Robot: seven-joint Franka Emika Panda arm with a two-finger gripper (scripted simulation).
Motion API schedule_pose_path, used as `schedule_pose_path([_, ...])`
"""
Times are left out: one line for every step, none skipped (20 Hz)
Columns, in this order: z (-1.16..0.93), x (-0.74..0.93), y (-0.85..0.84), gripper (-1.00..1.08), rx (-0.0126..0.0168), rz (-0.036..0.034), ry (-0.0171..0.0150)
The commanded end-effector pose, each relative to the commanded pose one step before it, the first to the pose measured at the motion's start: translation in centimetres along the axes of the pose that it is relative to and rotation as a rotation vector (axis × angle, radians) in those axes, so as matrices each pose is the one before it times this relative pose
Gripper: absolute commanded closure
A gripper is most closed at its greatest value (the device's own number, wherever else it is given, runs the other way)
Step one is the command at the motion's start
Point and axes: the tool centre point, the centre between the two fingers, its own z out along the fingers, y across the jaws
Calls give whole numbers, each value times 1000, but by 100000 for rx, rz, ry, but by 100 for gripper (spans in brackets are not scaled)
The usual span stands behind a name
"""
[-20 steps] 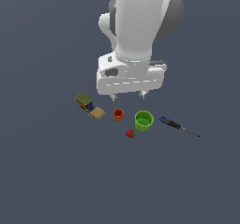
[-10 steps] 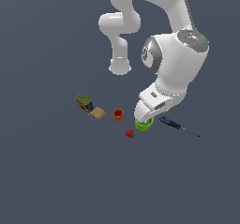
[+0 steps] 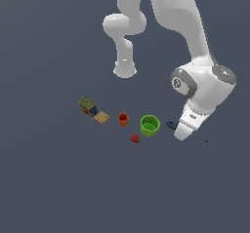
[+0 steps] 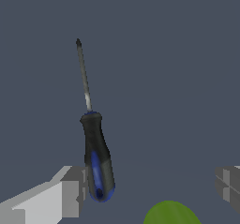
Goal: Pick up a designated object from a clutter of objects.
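The blue-and-black screwdriver (image 3: 171,125) lies on the floor at the exterior view's right end of the clutter, its thin shaft pointing away from the green cup (image 3: 150,125). My gripper (image 3: 181,132) hangs low right over it. In the wrist view the gripper (image 4: 150,188) is open. The screwdriver handle (image 4: 97,162) lies just inside one of the fingers (image 4: 69,192), untouched by the other. The shaft (image 4: 84,75) points away from the hand. The green cup's rim (image 4: 171,213) shows between the fingers.
An orange cup (image 3: 123,119), a red strawberry (image 3: 136,139), a tan block (image 3: 102,118) and an olive-and-blue box (image 3: 87,105) lie in a row toward the exterior view's left. The arm's base (image 3: 125,70) stands behind them.
The arm has swung from above the middle of the clutter toward the exterior view's right and lowered, so the hand now sits over the screwdriver. The objects have not moved.
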Motion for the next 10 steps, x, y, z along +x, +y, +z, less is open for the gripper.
schedule_pose_path([1587, 1144, -2014, -92, 733, -6212, 601])
schedule_pose_path([520, 373, -659, -92, 291, -1965, 169])
schedule_pose_path([467, 336, -590, -92, 271, -1752, 159])
schedule_pose_path([413, 298, -521, -92, 247, -1543, 146])
schedule_pose_path([359, 259, -452, -92, 220, -1334, 131])
schedule_pose_path([304, 221, -383, -92, 190, -1128, 114])
schedule_pose_path([249, 181, -312, -92, 158, -920, 96])
schedule_pose_path([194, 142, -244, -92, 125, -716, 76])
schedule_pose_path([139, 101, -174, -92, 90, -511, 55])
schedule_pose_path([83, 60, -102, -92, 54, -302, 33])
